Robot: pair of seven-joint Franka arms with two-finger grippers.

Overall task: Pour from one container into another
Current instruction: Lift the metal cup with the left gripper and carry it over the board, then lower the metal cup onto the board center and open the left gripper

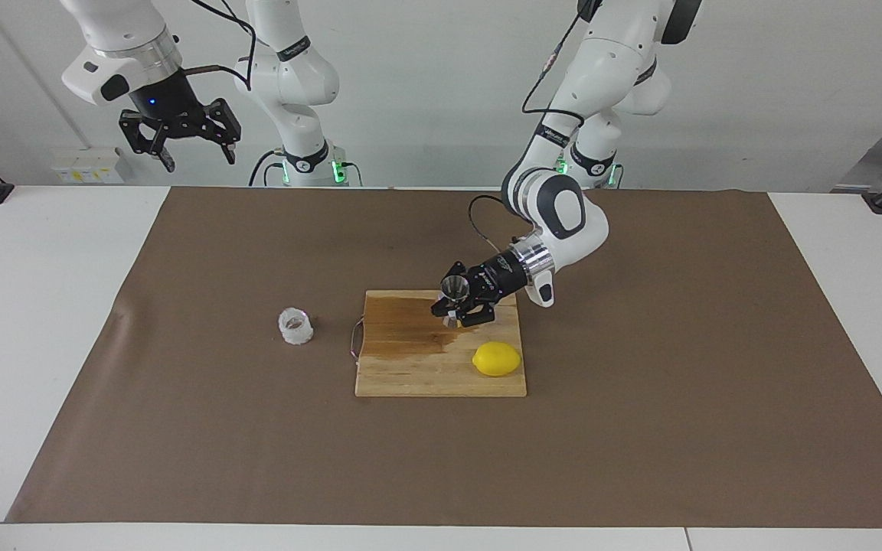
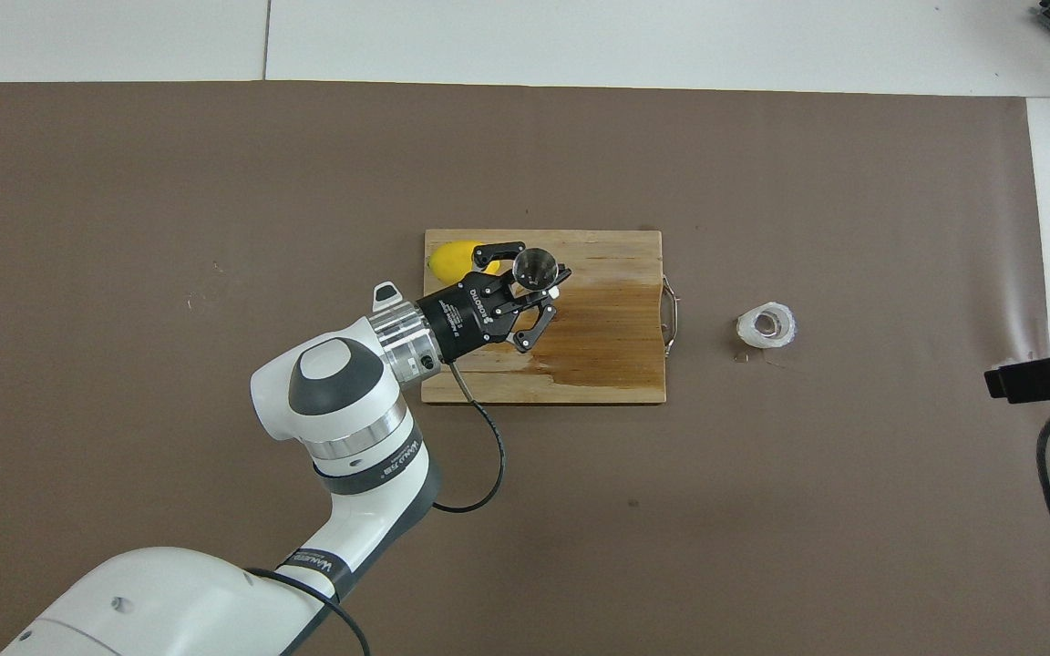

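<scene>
Yellow lemon (image 1: 496,359), steel jigger (image 1: 454,289), whitish cup (image 1: 295,326).

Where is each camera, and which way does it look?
Facing view: high across the table, looking at both arms; left gripper holds the jigger over the cutting board; right gripper waits raised.
Overhead view: above the robots' end, looking down; the left arm and the right gripper's edge show.
Shared: board, lemon, glass cup, half a turn apart.
</scene>
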